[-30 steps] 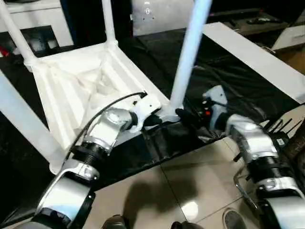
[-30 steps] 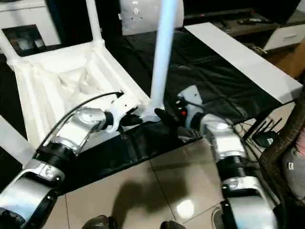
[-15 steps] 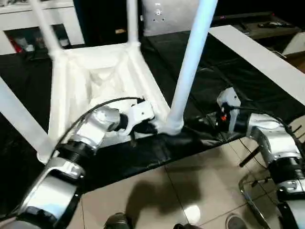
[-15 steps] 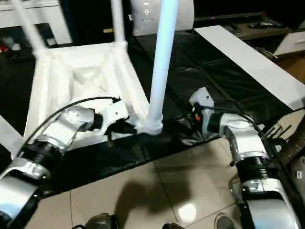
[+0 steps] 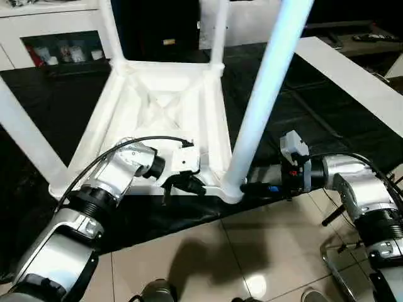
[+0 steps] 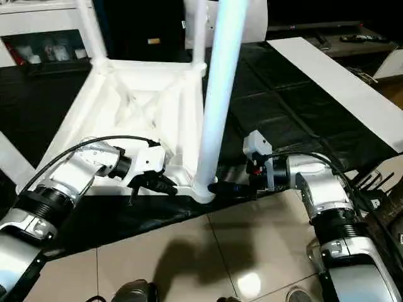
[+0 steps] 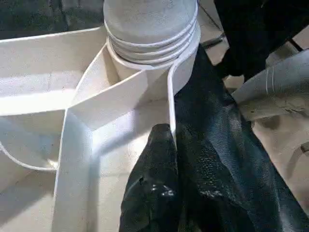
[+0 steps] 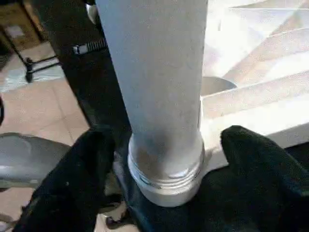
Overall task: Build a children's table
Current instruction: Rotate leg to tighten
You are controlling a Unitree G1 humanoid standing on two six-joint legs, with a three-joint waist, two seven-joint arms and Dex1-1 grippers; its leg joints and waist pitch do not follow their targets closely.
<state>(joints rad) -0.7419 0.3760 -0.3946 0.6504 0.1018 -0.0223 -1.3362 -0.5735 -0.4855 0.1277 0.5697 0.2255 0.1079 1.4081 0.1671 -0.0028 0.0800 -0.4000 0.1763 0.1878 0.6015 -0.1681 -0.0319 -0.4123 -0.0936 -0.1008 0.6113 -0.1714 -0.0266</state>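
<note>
While the children's table [image 5: 165,119] lies upside down on a black sheet [image 5: 327,119], ribbed underside up and legs rising out of frame, we see from the head cameras both of our arms working at its nearest corner. Our left gripper [image 5: 187,184] is shut on the table's near rim, just beside the corner socket. Our right gripper [image 6: 221,187] reaches in level from the other side, its fingers spread to either side of the foot of the near leg [image 5: 264,94], which stands in that socket. Beyond the table stands a white cabinet [image 5: 47,31], and a white board [image 5: 352,78] lies across the sheet to the right; tan floor tiles [image 5: 252,251] show below. Through the left wrist camera we see the black fingers [image 7: 154,193] pinched together on the thin white rim, with the ringed base of the leg seated in the socket [image 7: 149,58] just beyond. Through the right wrist camera we see the leg's ringed base [image 8: 166,169] sitting between two wide-set black fingers [image 8: 72,179]; whether they touch it we cannot tell.
</note>
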